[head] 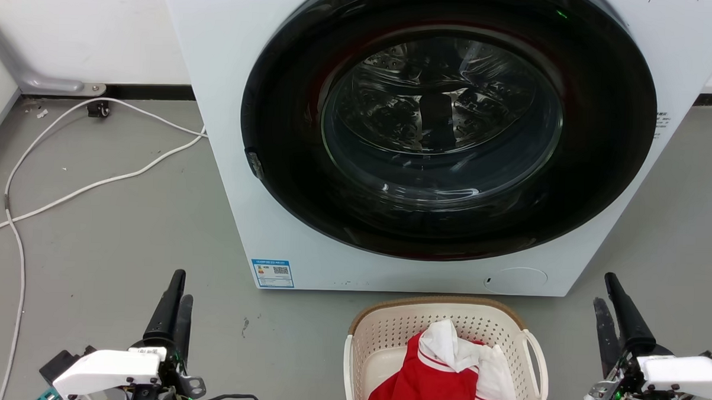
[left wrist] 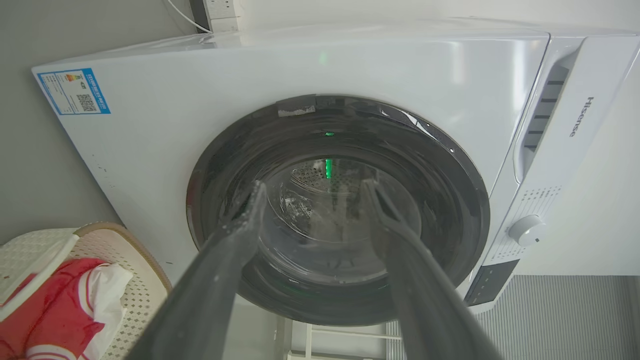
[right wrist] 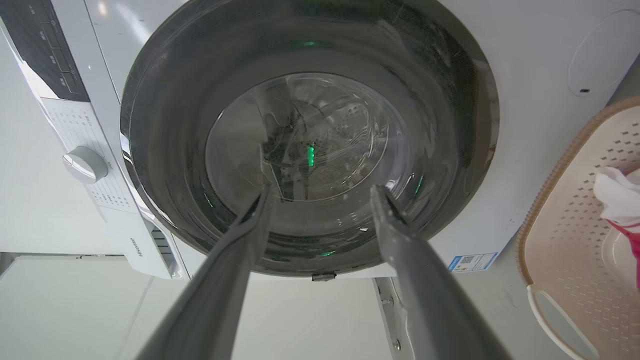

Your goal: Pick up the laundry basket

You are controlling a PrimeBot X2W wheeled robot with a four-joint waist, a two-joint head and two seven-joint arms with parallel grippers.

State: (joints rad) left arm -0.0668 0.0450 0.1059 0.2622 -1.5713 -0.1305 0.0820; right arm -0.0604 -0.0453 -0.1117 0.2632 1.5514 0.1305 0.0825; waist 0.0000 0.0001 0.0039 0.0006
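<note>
While the laundry basket (head: 387, 334) sits on the floor (head: 123, 245) before the washer (head: 227, 160), you hold both grippers parted and empty either side of it; the right gripper (head: 604, 290) stands nearer than the left gripper (head: 182, 285).

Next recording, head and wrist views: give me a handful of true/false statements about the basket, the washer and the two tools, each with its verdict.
1. The laundry basket stands on the floor in front of the washer. True.
2. The laundry basket is empty. False: a red and white garment lies in it.
3. The washer's door is swung open. False: it is shut.
4. The left tool and the right tool are both open and hold nothing. True.
5. The right tool grips a basket handle. False: it is apart from the basket, off to its right.
</note>
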